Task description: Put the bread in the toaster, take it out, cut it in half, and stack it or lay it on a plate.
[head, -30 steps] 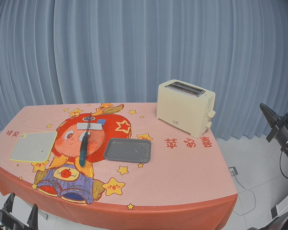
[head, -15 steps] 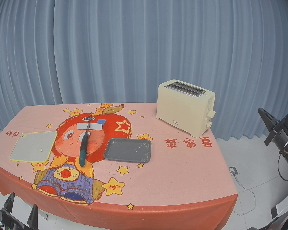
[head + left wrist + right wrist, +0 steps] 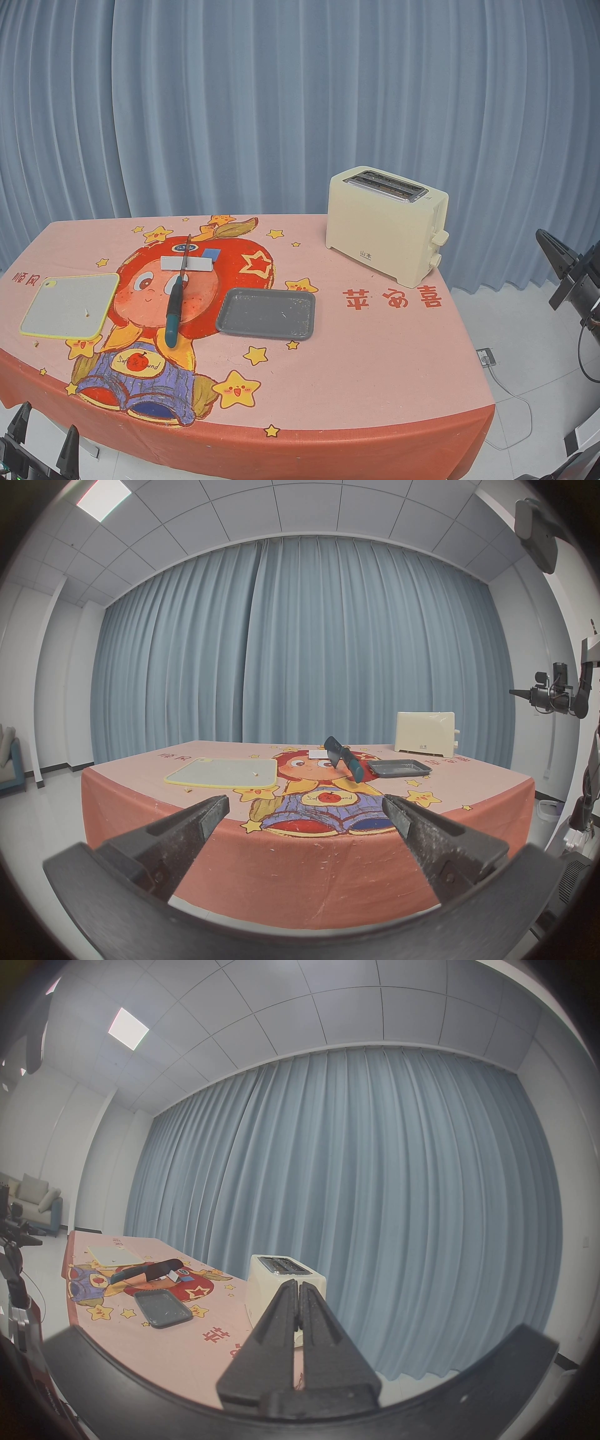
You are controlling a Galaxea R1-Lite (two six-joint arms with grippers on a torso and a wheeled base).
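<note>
One claw, nearest: left gripper hangs low in front of the table's near edge, well to the left of the grey tray, its fingers spread wide apart.
Tablecloth: pink-orange tablecloth printed with a cartoon apple figure and yellow stars.
Tray: grey, rectangular, shallow-rimmed, lying flat on the cloth.
Knife: knife with a teal handle lies just left of the tray, its blade pointing away.
Cutting board: pale grey cutting board with a yellow-green rim, left of the tray beyond the knife.
Block: white block behind and left of the tray, with the knife blade lying across it.
Toaster: cream toaster, boxy, with two metal-lined slots on top and a lever and knob on its right end. It stands behind and right of the tray, well apart from it.
Other claw: right gripper is off the table's right side, far right of the tray, fingers pressed together.
Curtain: blue-grey pleated curtain behind everything.
</note>
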